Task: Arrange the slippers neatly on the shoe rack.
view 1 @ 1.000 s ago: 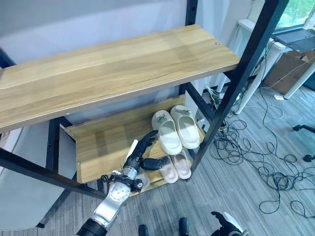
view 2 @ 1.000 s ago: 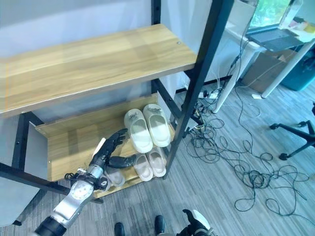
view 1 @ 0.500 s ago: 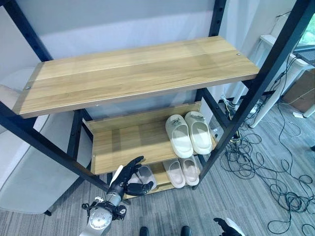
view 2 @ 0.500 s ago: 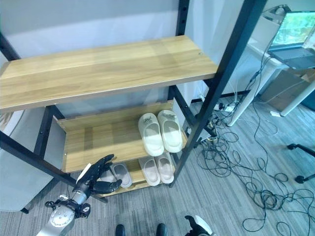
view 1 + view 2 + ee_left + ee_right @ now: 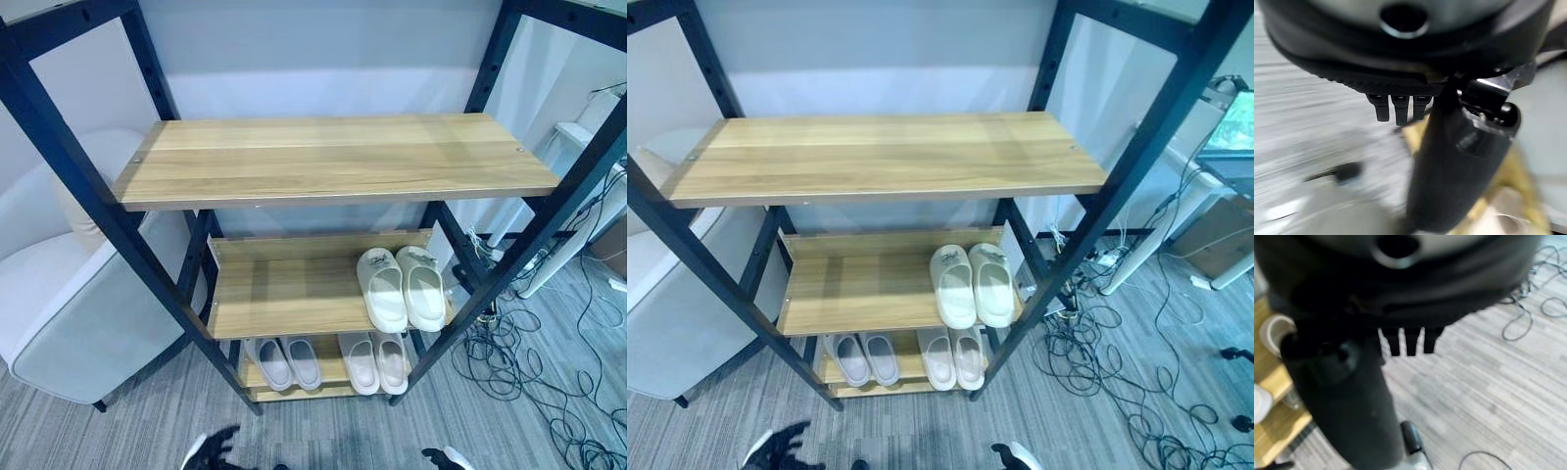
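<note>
Three pairs of slippers sit on the shoe rack: a white pair side by side at the right end of the middle shelf, and below it, on the bottom shelf, a greyish pair left of a pale pair. The top shelf is bare wood, with a pale armchair left of the rack and cables on the floor to its right. The left hand hangs low by the floor with fingers loosely spread and holding nothing, while the right hand shows straight, empty fingers above the floor.
</note>
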`<state>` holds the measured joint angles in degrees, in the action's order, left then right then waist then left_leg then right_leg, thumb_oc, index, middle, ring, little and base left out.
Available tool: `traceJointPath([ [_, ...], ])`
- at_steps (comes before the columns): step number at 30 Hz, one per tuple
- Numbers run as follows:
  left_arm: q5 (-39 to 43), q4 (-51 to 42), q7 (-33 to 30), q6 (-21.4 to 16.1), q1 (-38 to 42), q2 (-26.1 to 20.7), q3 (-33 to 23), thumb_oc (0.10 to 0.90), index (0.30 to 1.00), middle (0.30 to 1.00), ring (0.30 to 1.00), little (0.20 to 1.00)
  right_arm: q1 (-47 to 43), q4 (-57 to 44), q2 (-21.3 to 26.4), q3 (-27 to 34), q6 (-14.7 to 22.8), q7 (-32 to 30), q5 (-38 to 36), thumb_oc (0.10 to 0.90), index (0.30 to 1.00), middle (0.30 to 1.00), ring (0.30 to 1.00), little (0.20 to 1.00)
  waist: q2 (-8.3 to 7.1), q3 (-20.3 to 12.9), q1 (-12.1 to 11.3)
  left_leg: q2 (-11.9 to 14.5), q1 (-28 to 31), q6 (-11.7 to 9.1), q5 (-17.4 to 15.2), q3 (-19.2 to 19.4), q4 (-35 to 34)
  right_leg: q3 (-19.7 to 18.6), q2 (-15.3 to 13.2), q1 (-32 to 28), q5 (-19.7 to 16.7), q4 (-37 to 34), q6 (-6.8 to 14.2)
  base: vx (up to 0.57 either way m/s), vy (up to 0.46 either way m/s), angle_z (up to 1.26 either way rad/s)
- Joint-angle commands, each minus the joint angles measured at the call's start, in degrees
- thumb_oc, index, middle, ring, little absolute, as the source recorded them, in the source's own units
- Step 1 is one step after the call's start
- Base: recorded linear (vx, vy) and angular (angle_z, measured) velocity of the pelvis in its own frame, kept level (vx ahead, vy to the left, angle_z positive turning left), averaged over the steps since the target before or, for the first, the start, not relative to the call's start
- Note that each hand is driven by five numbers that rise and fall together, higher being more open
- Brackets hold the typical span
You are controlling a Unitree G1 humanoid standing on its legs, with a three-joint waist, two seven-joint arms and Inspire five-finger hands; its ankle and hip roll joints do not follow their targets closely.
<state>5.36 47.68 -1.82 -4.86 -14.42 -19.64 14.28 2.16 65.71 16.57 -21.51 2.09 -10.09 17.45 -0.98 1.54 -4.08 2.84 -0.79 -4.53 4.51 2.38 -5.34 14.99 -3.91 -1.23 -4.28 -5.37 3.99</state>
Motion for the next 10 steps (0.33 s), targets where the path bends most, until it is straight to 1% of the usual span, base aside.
traceJointPath([
  [1, -5.0, 2.3, -2.9, -2.1, 5.7, 0.7, -0.8, 0.800, 0.900, 0.900, 0.900, 0.900, -2.6, 2.2, 0.3, -0.3, 0.1, -0.7, 0.0, 0.800, 0.900, 0.900, 0.900, 0.900, -1.06, -0.9, 0.0, -0.8, -1.6, -0.8, -1.1, 4.9, 0.3, 2.1, -2.6, 2.6, 1.3, 0.4, 4.8, -0.01, 0.050, 0.06],
  [3, -7.3, 7.8, -3.8, -1.7, 7.3, 1.8, -1.1, 0.800, 0.900, 0.900, 0.900, 0.900, -3.0, 3.2, 0.1, 0.0, 0.2, -0.8, -0.3, 0.800, 0.900, 0.900, 0.900, 0.900, -1.01, -1.0, 0.2, -0.8, -1.4, -0.7, -1.2, 5.2, 0.3, 1.8, -2.7, 2.5, 1.2, 0.4, 4.8, -0.01, 0.044, 0.02],
  [4, -7.3, 7.8, -3.8, -1.7, 7.4, 1.8, -1.1, 0.800, 0.900, 0.900, 0.900, 0.900, -3.0, 3.2, 0.1, 0.0, 0.2, -0.8, -0.3, 0.800, 0.900, 0.900, 0.900, 0.900, -1.01, -1.0, 0.2, -0.8, -1.4, -0.7, -1.2, 5.2, 0.3, 1.8, -2.7, 2.5, 1.2, 0.4, 4.8, 0.00, 0.048, 0.00],
  [6, -8.3, 15.7, -5.4, -0.9, 9.2, 3.4, -2.9, 0.800, 0.900, 0.900, 0.900, 0.900, -3.4, 4.7, -0.3, 0.6, 0.1, -0.8, -1.1, 0.800, 0.900, 0.900, 0.900, 0.900, -0.97, -1.0, 0.6, -1.0, -1.0, -0.6, -1.4, 5.6, 0.3, 1.5, -2.9, 2.3, 1.2, 0.4, 4.8, -0.01, 0.066, -0.03],
  [10, -9.0, 19.2, -5.8, -0.5, 9.9, 3.9, -3.7, 0.800, 0.900, 0.900, 0.900, 0.900, -3.3, 5.8, -0.4, 0.9, -0.1, -0.5, -1.2, 0.800, 0.900, 0.900, 0.900, 0.900, -0.89, -1.1, 0.8, -1.1, -0.7, -0.4, -1.6, 5.8, 0.3, 1.1, -2.8, 2.2, 1.2, 0.4, 4.8, 0.00, 0.032, -0.05],
])
